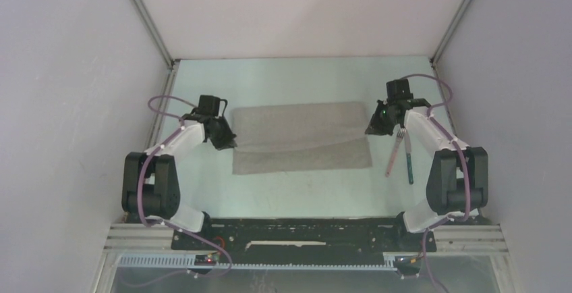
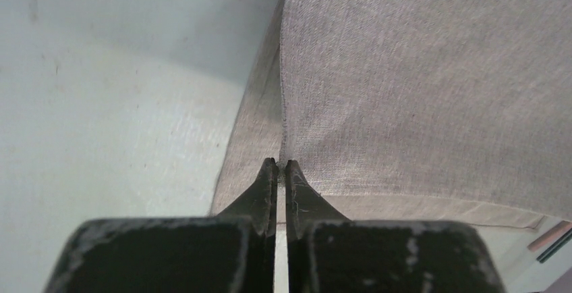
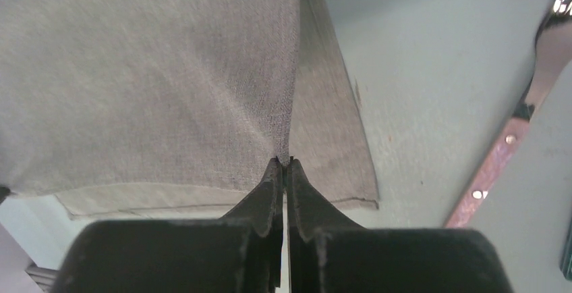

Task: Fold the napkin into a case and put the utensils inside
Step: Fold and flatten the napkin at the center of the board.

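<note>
The taupe-grey napkin (image 1: pixel 300 138) lies across the middle of the table, its far part lifted and folded toward the near edge. My left gripper (image 1: pixel 228 143) is shut on the napkin's left edge (image 2: pixel 282 146), pinching the cloth at the fingertips. At the other side my right gripper (image 1: pixel 371 129) is shut on the napkin's right edge (image 3: pixel 287 148). The utensils lie on the table right of the napkin: a pink-handled fork (image 1: pixel 396 151) (image 3: pixel 502 158) and a dark teal-handled piece (image 1: pixel 409 163). No finished case shows.
Grey walls enclose the pale table on the left, right and back. The arms' bases and a black rail (image 1: pixel 303 229) run along the near edge. The right arm's links (image 1: pixel 452 171) stand close beside the utensils.
</note>
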`<state>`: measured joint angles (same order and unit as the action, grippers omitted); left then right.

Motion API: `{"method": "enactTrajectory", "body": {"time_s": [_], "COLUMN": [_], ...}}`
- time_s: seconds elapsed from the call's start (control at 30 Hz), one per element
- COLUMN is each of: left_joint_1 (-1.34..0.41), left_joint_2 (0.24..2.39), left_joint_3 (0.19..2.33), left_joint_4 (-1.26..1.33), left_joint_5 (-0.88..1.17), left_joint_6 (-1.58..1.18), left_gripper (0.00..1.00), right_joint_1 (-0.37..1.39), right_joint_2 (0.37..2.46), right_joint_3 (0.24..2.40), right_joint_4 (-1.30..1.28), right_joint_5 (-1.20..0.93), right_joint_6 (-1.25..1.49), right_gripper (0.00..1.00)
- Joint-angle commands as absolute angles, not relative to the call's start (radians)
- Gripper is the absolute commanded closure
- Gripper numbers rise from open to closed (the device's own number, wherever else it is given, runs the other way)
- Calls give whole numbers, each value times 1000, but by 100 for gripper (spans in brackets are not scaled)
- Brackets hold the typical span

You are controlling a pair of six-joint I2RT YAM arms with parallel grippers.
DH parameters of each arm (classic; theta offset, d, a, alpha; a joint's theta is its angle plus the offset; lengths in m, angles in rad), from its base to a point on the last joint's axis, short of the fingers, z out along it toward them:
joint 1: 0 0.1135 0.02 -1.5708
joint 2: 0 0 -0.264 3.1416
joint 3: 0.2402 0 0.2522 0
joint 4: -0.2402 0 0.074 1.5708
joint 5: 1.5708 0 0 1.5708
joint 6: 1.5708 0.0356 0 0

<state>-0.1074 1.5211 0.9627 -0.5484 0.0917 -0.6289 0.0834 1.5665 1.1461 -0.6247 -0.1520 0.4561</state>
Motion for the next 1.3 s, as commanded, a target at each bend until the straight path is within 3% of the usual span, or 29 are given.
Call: {"method": "enactTrajectory", "body": {"time_s": [0.0, 0.63, 1.27], "left_joint_1": [-120, -155, -179], "left_joint_2": [1430, 1257, 1314], "left_joint_3": [901, 712, 647], "left_joint_4": [-542, -544, -479], "left_joint_5": [77, 19, 43], "left_joint_6": [-631, -648, -667], "left_gripper": [100, 100, 100], "right_joint_1": [102, 91, 83], "right_joint_2": [1504, 1403, 1493], "right_joint_3": [1077, 881, 850], "right_joint_4": [-623, -579, -538], "right_joint_5": [-152, -130, -125], "right_joint_6": [412, 410, 421], "right_gripper": [100, 100, 100]}}
